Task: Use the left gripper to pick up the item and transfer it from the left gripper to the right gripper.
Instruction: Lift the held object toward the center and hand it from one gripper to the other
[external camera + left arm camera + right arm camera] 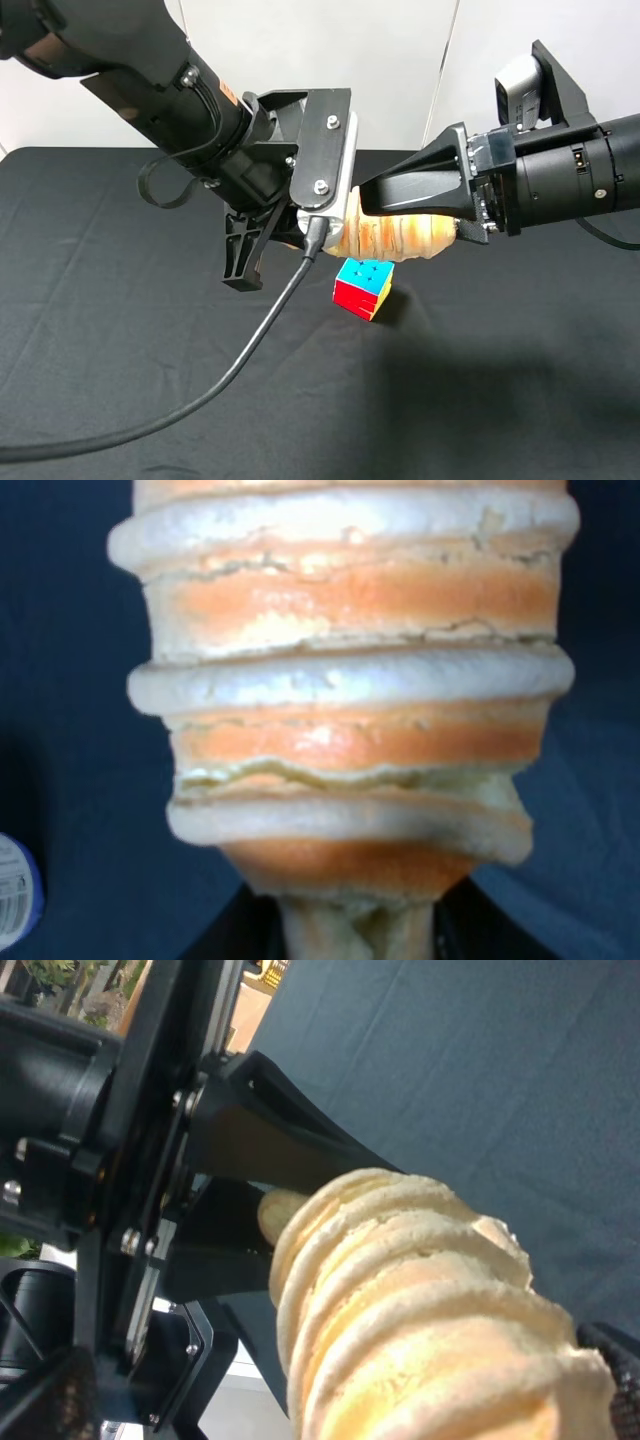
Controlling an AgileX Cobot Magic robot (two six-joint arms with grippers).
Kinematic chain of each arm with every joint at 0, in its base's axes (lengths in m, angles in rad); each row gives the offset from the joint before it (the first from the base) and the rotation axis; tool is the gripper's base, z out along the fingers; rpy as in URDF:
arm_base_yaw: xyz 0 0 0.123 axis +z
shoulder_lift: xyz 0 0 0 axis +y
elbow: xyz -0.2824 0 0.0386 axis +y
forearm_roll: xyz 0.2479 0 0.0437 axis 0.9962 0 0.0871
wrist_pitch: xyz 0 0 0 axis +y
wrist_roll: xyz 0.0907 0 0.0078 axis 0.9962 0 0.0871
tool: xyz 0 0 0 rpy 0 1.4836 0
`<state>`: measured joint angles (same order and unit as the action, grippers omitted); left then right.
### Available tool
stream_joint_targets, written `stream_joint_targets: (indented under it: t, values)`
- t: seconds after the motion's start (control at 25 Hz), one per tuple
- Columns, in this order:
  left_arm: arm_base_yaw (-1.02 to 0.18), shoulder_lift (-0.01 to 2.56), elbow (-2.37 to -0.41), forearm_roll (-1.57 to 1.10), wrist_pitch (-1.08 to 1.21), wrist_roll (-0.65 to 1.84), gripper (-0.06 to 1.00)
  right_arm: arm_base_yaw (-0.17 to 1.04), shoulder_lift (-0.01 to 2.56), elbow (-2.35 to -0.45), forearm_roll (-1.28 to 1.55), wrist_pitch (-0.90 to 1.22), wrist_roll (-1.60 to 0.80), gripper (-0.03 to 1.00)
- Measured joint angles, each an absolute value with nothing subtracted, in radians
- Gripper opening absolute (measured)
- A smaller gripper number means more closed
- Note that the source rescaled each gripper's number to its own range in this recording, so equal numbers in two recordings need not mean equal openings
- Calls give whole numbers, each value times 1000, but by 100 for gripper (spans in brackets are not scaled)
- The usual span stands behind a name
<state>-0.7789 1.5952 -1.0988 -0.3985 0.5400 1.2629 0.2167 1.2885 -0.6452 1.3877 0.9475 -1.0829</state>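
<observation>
Aloft, left gripper (325,200) fingers pinch the item, right gripper (372,205) fingers open around it.

Black arms (130,70): bolted plates (322,140) and loose cable (250,350) on left, grey-white camera block (520,85) on right

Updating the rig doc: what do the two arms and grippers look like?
Both arms are black. Left gripper: flat bolted finger plates, with a thick loose black cable trailing from it. Right gripper: cylindrical wrist, tapered fingers, grey-white camera block on top.

No legible text anywhere; can label (10,900) shows tiny print, too blurred to read.
</observation>
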Motion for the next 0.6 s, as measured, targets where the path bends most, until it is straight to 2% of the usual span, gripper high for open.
stream_joint_targets:
  t: [0.08, 0.2, 0.28, 0.36, 0.52, 0.6]
  values:
    - [-779, 1595, -1099, -399, 528, 1263, 0, 217, 1289, -645, 1388, 947, -1083, 99]
    - [-779, 1595, -1099, -399, 512, 1263, 0, 217, 1289, -645, 1388, 947, -1083, 88]
    - [-779, 1595, -1099, -399, 506, 1263, 0, 217, 1289, -645, 1388, 941, -1083, 75]
    - [-779, 1595, -1099, -399, 503, 1263, 0, 217, 1289, -645, 1387, 924, -1086, 57]
    - [-779, 1595, -1099, -399, 501, 1263, 0, 217, 1289, -645, 1386, 897, -1116, 10]
    - [-779, 1595, -1099, -399, 500, 1264, 0, 217, 1289, -645, 1386, 896, -1126, 8]
